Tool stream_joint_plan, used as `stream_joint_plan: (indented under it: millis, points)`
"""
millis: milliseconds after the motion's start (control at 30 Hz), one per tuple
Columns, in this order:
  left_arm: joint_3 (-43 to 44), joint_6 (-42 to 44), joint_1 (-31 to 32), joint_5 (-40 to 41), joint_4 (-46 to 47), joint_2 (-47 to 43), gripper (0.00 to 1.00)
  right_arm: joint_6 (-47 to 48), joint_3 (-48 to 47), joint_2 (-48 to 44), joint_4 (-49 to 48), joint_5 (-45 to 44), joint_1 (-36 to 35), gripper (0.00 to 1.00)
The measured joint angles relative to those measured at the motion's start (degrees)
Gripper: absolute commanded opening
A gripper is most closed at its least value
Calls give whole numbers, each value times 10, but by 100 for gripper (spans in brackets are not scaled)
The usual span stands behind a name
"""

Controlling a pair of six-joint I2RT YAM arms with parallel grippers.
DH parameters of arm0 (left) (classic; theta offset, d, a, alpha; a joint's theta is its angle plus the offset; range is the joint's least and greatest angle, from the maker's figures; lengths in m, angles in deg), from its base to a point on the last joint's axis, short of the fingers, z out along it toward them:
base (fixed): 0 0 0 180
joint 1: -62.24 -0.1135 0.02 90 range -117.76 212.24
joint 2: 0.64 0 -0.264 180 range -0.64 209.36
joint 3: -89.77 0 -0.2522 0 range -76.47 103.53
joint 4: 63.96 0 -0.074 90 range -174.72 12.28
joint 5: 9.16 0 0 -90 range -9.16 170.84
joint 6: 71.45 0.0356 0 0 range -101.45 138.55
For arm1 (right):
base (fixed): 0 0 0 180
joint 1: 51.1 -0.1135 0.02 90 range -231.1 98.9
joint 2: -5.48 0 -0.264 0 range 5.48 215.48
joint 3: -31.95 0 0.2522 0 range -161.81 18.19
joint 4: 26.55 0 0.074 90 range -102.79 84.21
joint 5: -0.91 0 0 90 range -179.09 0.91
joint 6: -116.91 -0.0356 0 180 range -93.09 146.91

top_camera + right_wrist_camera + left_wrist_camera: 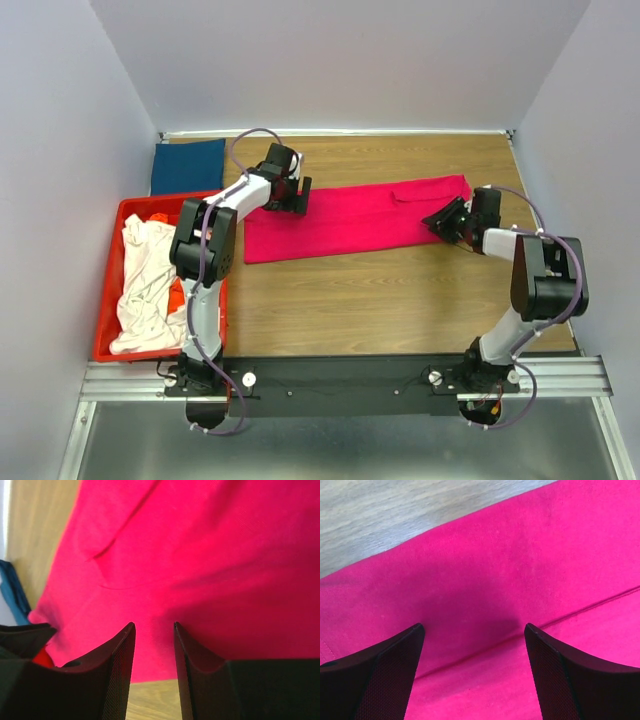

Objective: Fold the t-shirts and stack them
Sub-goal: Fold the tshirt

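The left gripper [474, 628], jaws wide and empty, hovers over the magenta t-shirt [350, 218] at its end nearest the red crate [108, 290]; the right gripper [154, 626], jaws narrow and empty, is at the end farthest from it. Pinching only the top layer, or unevenly, risks dragging the cloth askew across the tabletop [400, 300].

Table [400, 300], pink shirt [350, 220], blue shirt [187, 167], crate [108, 300]

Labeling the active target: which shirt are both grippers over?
The magenta-pink t-shirt, spread as a long strip mid-table. The dark blue t-shirt sits in the far-left corner; the white t-shirt and orange t-shirt lie in the red crate.
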Motion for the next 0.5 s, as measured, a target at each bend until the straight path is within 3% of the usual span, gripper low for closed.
stream_joint_plan:
  millis: [233,500]
  points:
    - [-39,-1,0,-16,20,-20,89,0,-71,92,2,-1,-3,44]
    - [-252,-28,2,-90,76,-171,88,7,-266,243,13,55,-4,44]
